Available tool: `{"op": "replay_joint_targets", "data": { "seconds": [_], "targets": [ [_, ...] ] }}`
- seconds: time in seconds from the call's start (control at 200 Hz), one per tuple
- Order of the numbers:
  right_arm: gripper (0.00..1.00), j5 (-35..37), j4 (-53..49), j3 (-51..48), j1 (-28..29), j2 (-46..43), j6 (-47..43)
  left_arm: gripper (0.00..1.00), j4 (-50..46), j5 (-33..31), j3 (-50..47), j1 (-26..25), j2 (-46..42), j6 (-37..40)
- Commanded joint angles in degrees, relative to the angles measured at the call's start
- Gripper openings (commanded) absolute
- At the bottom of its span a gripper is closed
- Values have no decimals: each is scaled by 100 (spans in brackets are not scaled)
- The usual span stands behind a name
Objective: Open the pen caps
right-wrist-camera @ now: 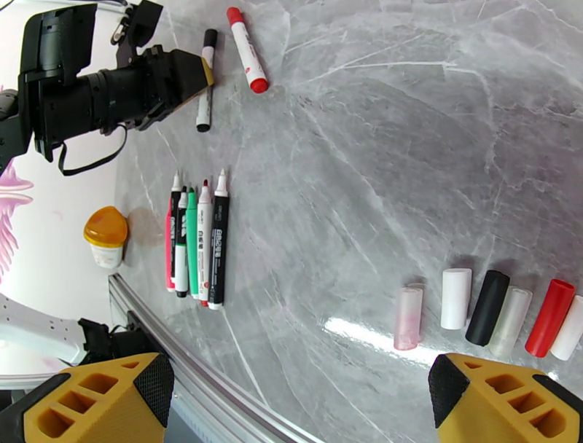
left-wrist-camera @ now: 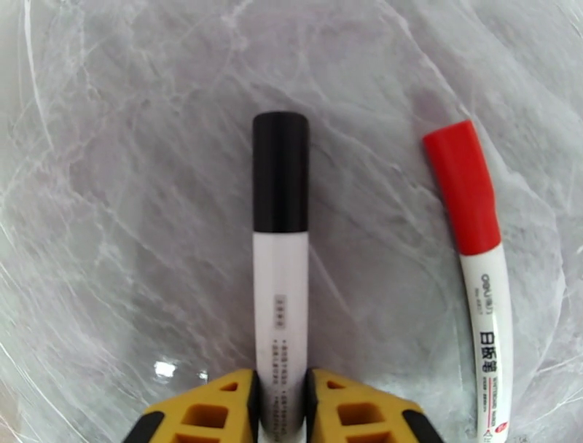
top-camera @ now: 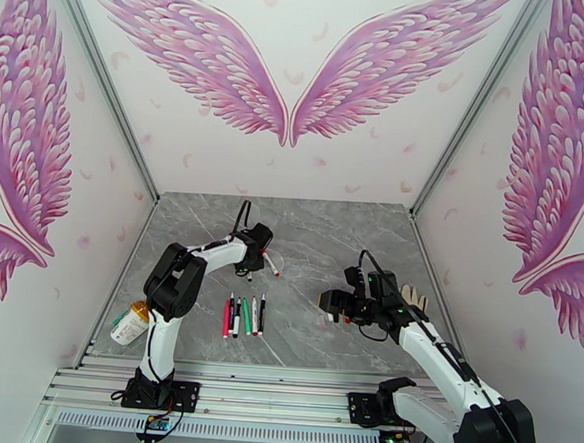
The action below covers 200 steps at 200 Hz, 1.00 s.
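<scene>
One lidded bottle (top-camera: 130, 323), left of pens (top-camera: 246, 316)

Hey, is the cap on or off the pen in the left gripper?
On. The black cap sits flush on the white pen clamped in the left gripper; no tip shows.

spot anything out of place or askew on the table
Nothing looks spilled or damaged. Two pens lie apart from the tidy row of uncapped pens: the black-capped pen, gripped by the left gripper, and the red-capped pen beside it, angled off from the row. Both are still capped.
</scene>
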Motion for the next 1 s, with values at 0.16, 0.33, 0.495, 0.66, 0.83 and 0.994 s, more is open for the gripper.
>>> {"op": "replay_joint_targets", "data": {
  "seconds": [0.16,0.33,0.495,0.66,0.83,0.994],
  "targets": [
    [99,112,-86,230,45,-29,22,28,-392,55,86,140,210,235],
    [99,19,0,210,46,-55,92,22,-273,33,-74,141,-144,320],
    [99,-78,153,202,51,-152,397,14,-47,131,-400,113,-827,565],
    [95,-266,792,66,64,-327,1281,14,315,591,-801,-109,-1679,1148],
    [86,-327,1416,104,77,-484,1926,15,874,1549,-1513,-317,-2594,1864],
    [77,-436,1570,453,81,-309,2135,15,1551,2877,-2031,-811,-3311,2469]
  ]
}}
